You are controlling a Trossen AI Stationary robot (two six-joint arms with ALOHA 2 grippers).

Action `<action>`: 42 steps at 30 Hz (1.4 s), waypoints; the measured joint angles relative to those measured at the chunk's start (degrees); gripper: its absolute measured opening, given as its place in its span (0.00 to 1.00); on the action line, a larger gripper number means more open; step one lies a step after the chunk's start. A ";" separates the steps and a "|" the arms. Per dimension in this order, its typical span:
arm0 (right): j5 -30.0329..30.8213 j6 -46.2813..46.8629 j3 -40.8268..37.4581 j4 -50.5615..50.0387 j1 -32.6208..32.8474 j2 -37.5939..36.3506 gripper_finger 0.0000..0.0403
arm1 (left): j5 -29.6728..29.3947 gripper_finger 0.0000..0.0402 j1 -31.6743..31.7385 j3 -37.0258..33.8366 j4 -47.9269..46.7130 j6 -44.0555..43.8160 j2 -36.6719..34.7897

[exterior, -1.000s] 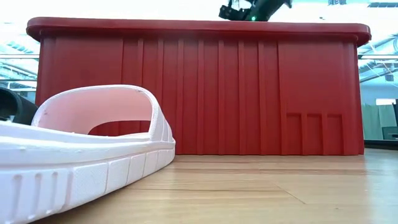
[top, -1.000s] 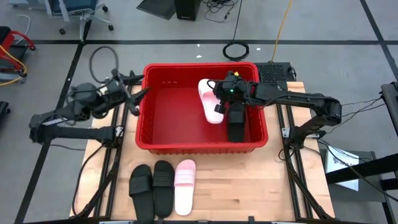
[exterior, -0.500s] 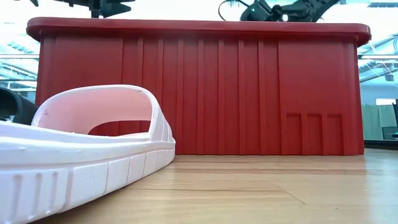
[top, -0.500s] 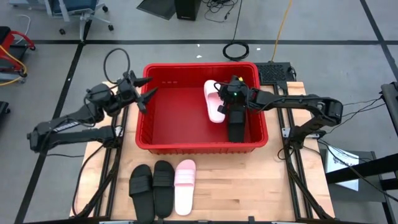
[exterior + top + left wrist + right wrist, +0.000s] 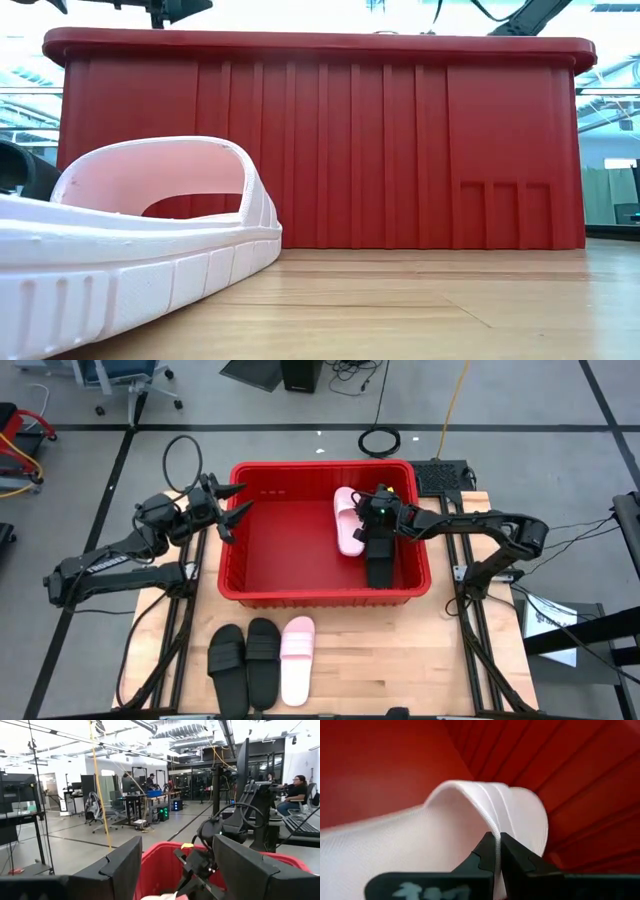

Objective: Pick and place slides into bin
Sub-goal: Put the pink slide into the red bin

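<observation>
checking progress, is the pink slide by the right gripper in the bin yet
In. The pink slide lies within the red bin, with the right gripper shut on its strap.

We saw a grey concrete floor crossed by dark lines around the wooden table. Beyond the left gripper, the open workshop held desks, office chairs, metal stands, glass partitions and bright ceiling lights, with a seated person off to one side.

pink slides: 2 | black slides: 3 | bin: 1
</observation>
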 joint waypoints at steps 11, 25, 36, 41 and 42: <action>0.15 3.16 -0.02 -0.30 0.51 4.60 0.01 | 0.00 0.62 -0.01 0.00 0.09 -0.21 0.01; 3.15 4.67 0.03 -2.99 1.90 4.30 0.01 | 0.02 0.62 -0.01 0.00 -0.09 -0.28 0.01; 4.59 3.28 0.03 -3.12 0.41 4.33 0.01 | 0.96 0.62 -0.06 0.00 -0.06 -1.41 0.01; 4.55 3.79 0.03 -3.08 0.41 4.33 0.01 | 0.98 0.62 -0.08 0.00 -0.02 -1.85 0.01; 4.47 4.21 0.03 -3.08 0.41 4.33 0.01 | 0.99 0.62 -0.09 0.00 -0.03 -1.85 0.01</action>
